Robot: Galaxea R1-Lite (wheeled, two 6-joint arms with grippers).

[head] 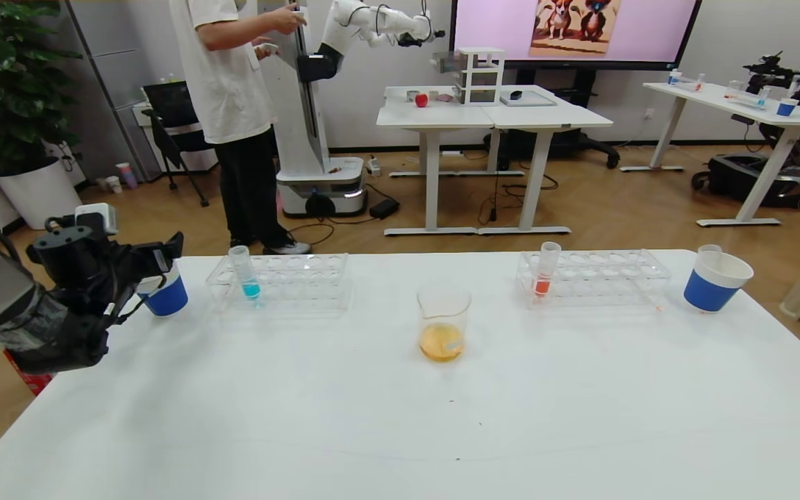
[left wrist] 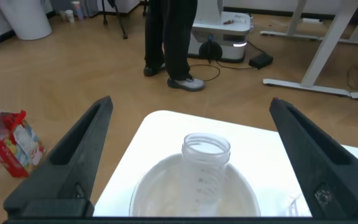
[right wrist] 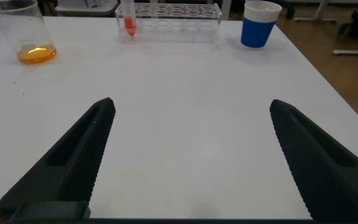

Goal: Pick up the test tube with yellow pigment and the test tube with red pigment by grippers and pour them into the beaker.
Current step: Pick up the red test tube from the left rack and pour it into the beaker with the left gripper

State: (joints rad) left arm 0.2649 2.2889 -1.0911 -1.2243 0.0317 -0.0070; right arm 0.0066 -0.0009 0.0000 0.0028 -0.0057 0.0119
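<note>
The beaker (head: pixel 443 323) stands mid-table with orange-yellow liquid in its bottom; it also shows in the right wrist view (right wrist: pixel 27 34). No tube with yellow-green or pale coral liquid is in view. My left gripper (head: pixel 164 267) is open at the table's far left, its fingers (left wrist: pixel 79 149) spread on either side of a clear empty tube (left wrist: pixel 206 162) that stands in a blue-and-white paper cup (head: pixel 166 297). My right gripper (right wrist: pixel 191 106) is open and empty, low over bare table at the front right, and is outside the head view.
A left rack (head: pixel 282 278) holds a turquoise tube (head: pixel 246 274). A right rack (head: pixel 594 276) holds an orange-red tube (head: pixel 546 272). A second paper cup (head: pixel 714 281) at the far right holds an empty tube (head: pixel 710 250). A person and another robot stand beyond the table.
</note>
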